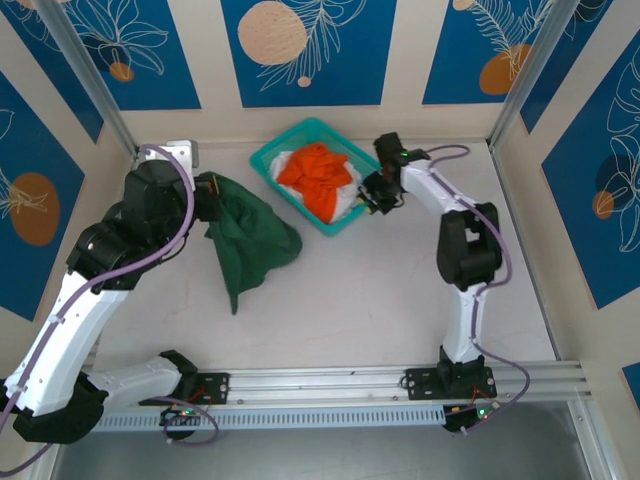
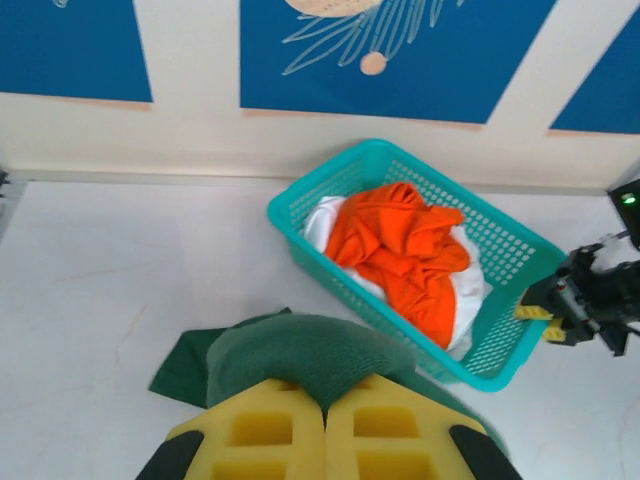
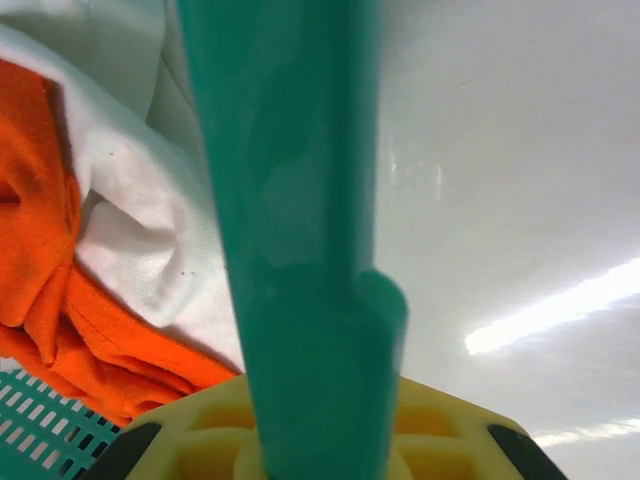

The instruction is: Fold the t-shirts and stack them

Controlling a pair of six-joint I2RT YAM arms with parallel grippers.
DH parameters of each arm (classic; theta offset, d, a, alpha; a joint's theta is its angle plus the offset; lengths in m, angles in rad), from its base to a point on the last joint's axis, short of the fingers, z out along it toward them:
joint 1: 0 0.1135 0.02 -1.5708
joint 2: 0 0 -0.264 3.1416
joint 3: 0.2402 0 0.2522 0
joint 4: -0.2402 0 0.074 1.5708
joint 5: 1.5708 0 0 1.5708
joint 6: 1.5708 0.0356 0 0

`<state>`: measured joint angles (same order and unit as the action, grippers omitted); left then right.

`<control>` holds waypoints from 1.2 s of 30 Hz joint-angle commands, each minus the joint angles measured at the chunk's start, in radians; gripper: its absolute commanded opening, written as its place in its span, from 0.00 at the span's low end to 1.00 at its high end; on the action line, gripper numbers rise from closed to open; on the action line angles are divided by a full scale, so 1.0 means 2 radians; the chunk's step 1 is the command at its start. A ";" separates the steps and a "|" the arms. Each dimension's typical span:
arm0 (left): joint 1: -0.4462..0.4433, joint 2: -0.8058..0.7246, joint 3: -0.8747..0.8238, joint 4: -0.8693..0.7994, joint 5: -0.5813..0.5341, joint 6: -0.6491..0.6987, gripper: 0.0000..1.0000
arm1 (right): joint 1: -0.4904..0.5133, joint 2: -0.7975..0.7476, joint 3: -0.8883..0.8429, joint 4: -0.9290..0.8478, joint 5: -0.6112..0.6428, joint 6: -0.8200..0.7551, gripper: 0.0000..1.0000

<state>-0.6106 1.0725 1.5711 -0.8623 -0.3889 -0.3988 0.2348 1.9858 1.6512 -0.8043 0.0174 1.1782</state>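
Left fingers (image 2: 262, 436) clamp shirt (image 2: 300, 352), right fingers (image 3: 450, 425) basket (image 3: 290, 200)

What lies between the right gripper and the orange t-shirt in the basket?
The rim of the basket and a white t-shirt lie between them; the right wrist view shows it.

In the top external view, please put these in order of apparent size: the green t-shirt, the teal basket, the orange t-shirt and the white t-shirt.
1. green t-shirt and teal basket: these look about alike, so I do not rank them.
2. orange t-shirt.
3. white t-shirt, as it is mostly covered by the orange one.
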 commanded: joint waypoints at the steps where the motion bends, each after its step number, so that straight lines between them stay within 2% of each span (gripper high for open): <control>1: 0.005 -0.015 -0.005 0.021 0.049 -0.009 0.00 | -0.060 -0.086 -0.079 -0.006 0.053 0.014 0.00; 8: 0.005 -0.001 -0.019 0.038 0.093 -0.016 0.00 | -0.178 -0.212 -0.217 0.009 0.066 0.001 0.00; 14: 0.005 0.030 -0.015 0.034 0.155 -0.027 0.00 | -0.288 -0.284 -0.275 0.046 0.083 -0.025 0.00; 19: 0.005 0.072 -0.010 0.026 0.215 -0.040 0.00 | -0.335 -0.248 -0.254 0.064 0.075 -0.042 0.00; 24: 0.005 0.125 0.012 0.010 0.273 -0.045 0.00 | -0.344 -0.191 -0.226 0.108 0.078 -0.039 0.00; 36: 0.005 0.192 0.038 0.003 0.300 -0.059 0.00 | -0.353 -0.082 -0.112 0.153 0.105 0.018 0.02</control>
<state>-0.6060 1.4418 1.5982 -0.8566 0.1688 -0.5003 -0.4583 1.7912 1.3666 -0.5491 0.1234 1.1458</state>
